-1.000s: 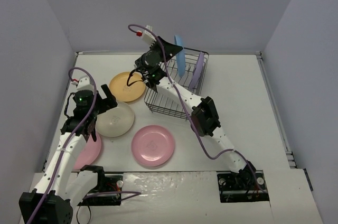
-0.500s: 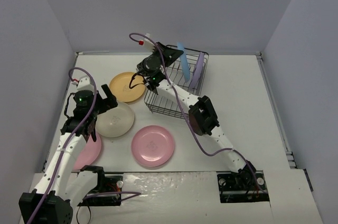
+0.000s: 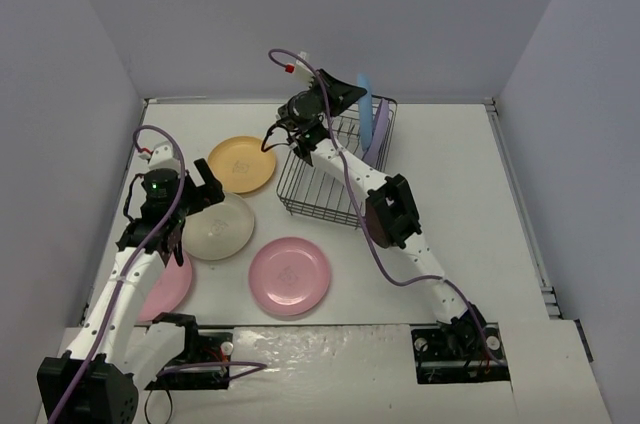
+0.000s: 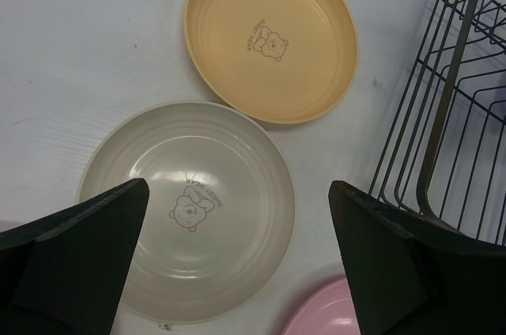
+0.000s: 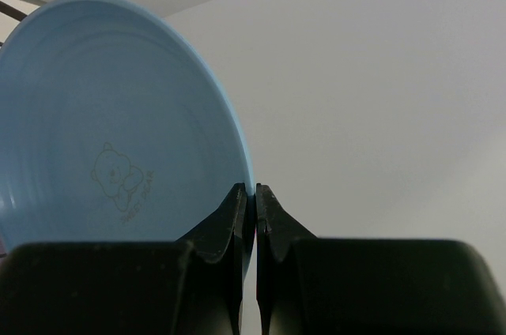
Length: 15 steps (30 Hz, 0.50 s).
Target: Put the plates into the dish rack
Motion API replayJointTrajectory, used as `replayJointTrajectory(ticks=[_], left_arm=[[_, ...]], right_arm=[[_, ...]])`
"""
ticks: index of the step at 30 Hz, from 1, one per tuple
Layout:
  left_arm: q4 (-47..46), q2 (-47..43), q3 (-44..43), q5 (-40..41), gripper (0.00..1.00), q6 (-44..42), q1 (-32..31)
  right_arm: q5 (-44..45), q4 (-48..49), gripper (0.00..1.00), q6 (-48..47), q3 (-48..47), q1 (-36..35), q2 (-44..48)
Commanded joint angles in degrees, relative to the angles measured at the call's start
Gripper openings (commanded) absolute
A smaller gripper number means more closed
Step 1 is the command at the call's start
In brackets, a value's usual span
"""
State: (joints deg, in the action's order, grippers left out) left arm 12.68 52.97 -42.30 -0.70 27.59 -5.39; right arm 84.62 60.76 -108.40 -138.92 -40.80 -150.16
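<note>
My right gripper (image 3: 350, 92) is shut on the rim of a blue plate (image 3: 366, 109), held on edge above the far end of the black wire dish rack (image 3: 318, 184). In the right wrist view the blue plate (image 5: 103, 153) fills the left side, its rim pinched at the gripper (image 5: 254, 193). A lavender plate (image 3: 378, 136) stands in the rack. My left gripper (image 3: 195, 206) hovers open over the cream plate (image 4: 190, 208), and is empty (image 4: 239, 189). The yellow-orange plate (image 3: 240, 164) and a pink plate (image 3: 290, 276) lie flat on the table.
A second pink plate (image 3: 172, 286) lies at the near left, partly under my left arm. The rack's wire side (image 4: 455, 114) stands just right of the left gripper. White walls (image 3: 90, 94) close in the table on three sides.
My right gripper has carried the blue plate to the right and down, over the rack's far end. The left arm has barely moved.
</note>
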Motion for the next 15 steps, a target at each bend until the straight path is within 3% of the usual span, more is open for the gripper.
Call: replayJointTrajectory(ticks=[1,15], left_arm=[[-4.12,0.33,-0.67,-0.84,0.97,-0.56,0.47],[-4.07,0.11,-0.32,-0.85,0.97,-0.61,0.41]], right_arm=[[3.27,-1.72,0.0,2.13,-3.18,0.49,-0.05],[3.63,-5.12,0.0,6.03,-4.58,1.42,-3.94]])
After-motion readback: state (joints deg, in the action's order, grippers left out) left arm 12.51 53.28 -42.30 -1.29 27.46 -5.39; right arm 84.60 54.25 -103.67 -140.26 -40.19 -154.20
